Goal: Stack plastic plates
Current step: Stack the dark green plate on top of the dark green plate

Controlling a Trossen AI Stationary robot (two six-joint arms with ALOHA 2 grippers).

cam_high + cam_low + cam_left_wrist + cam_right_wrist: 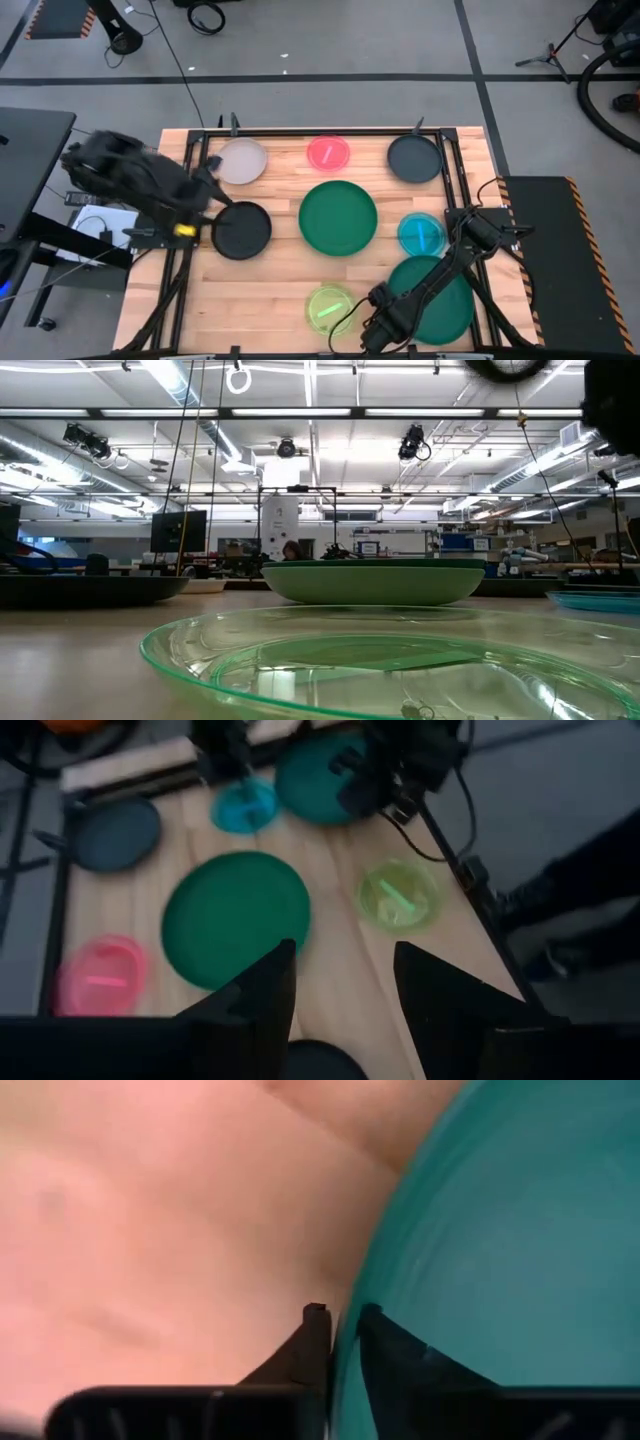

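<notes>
Round plates lie apart on the wooden table [280, 290]: light grey [240, 160], pink [328, 152], dark grey-black [415, 158], black [242, 230], large dark green [338, 218], cyan [421, 234], yellow-green [330, 308], and a large green one [440, 300] at the near right. My left gripper [218, 208] is open and empty over the black plate's left edge [315, 1062]. My right gripper [385, 322] is shut on the near-right green plate [500, 1230]. My right gripper pinches the large green plate's rim [362, 1280] on its left side between the two fingers. One finger is on the plate's inner side and one on the outer side, toward the bare table. I cannot tell whether the plate is lifted.
A dark frame rail [455, 180] runs along the table's sides. In the low view the yellow-green plate [380, 660] fills the foreground and the large dark green one [370, 580] stands behind it. Bare wood lies between the plates at the near left.
</notes>
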